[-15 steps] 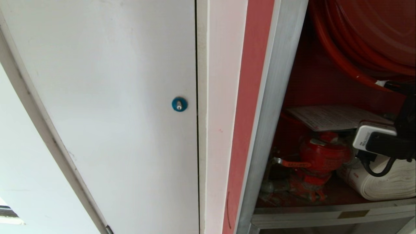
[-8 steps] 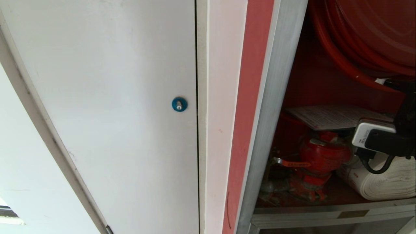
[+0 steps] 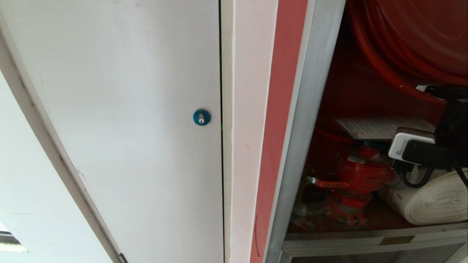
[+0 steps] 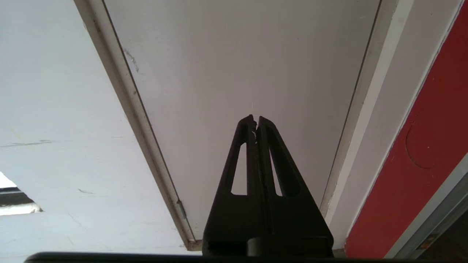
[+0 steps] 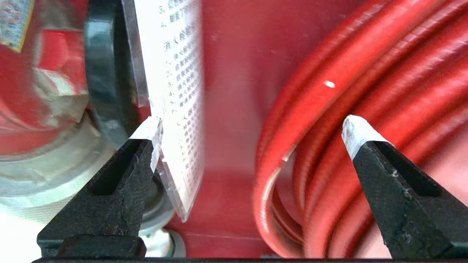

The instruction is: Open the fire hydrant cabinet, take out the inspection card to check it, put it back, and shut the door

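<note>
The fire hydrant cabinet (image 3: 310,109) stands open on the right, red inside, with a red hose reel (image 3: 420,36), a red valve (image 3: 362,171) and a white rolled hose (image 3: 435,201). The inspection card (image 3: 373,128) lies above the valve. My right wrist (image 3: 413,148) reaches in over the card's right end. In the right wrist view my right gripper (image 5: 252,128) is open, and the card (image 5: 179,91) sits inside the gap, close against one finger (image 5: 146,138); contact is unclear. The door is out of view. My left gripper (image 4: 256,118) is shut and empty.
A plain white door (image 3: 128,109) with a blue round lock (image 3: 202,117) fills the left, with a white and red wall strip (image 3: 278,128) between it and the cabinet. The red hose coils (image 5: 365,91) crowd my right gripper's other finger. The cabinet's silver sill (image 3: 365,241) runs below.
My right wrist has crept left and further into the cabinet, covering more of the card's right end. The card now shows narrower. The left arm has not moved.
</note>
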`<state>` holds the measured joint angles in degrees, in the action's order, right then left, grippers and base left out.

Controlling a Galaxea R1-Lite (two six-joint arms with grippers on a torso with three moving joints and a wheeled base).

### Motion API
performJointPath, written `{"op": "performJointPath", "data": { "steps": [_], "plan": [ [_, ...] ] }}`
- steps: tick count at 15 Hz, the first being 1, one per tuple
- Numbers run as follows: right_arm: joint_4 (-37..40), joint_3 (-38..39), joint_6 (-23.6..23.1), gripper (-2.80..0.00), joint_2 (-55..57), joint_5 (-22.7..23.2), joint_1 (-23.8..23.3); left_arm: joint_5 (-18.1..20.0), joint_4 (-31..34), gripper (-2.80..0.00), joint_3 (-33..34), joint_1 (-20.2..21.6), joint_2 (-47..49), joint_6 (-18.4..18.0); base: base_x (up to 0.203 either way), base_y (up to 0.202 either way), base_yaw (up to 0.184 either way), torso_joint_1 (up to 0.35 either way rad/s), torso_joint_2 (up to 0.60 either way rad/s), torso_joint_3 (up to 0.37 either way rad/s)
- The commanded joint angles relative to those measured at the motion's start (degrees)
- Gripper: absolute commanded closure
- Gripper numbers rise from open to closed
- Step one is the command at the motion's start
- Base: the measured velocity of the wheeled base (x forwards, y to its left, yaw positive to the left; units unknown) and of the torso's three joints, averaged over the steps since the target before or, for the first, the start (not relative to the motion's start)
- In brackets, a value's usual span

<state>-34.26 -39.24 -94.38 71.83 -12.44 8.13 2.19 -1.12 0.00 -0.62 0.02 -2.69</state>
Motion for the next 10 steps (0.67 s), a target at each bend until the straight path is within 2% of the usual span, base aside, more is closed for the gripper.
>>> {"op": "performJointPath", "data": {
  "steps": [1, 10],
  "plan": [
    [-0.7, 0.1, -0.5, -2.8, 1.2, 0.0, 0.0, 0.0, 0.0, 0.0, 0.7, 0.0, 0.0, 0.0, 0.0, 0.0, 0.0, 0.0, 0.0, 0.0],
    [-4.0, -0.1, -1.0, -2.8, 2.3, 0.0, 0.0, 0.0, 0.0, 0.0, 0.7, 0.0, 0.1, 0.0, 0.0, 0.0, 0.0, 0.0, 0.0, 0.0]
  ]
}}
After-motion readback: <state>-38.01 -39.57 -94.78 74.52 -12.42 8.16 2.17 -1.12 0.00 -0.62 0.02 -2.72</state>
